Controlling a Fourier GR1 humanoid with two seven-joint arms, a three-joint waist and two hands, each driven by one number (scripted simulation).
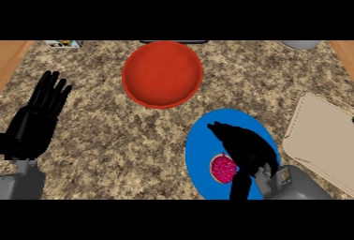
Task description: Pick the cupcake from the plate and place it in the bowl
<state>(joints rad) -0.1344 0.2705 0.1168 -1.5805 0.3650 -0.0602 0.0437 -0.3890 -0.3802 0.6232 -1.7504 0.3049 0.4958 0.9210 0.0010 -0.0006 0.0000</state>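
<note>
A pink-topped cupcake (222,169) sits on the blue plate (207,136) at the lower right of the counter. My right hand (243,145) hovers over the plate, just right of and above the cupcake, fingers stretched toward the far left and thumb hanging down beside the cupcake; part of the cupcake is hidden by it. The red bowl (162,74) stands behind the plate, left of centre, with nothing in it. My left hand (38,117) rests open at the left edge, fingers up.
A beige cutting board (325,140) lies right of the plate. A grey object (301,44) is at the back right, a small box (63,43) at the back left. Wooden strips flank the speckled counter.
</note>
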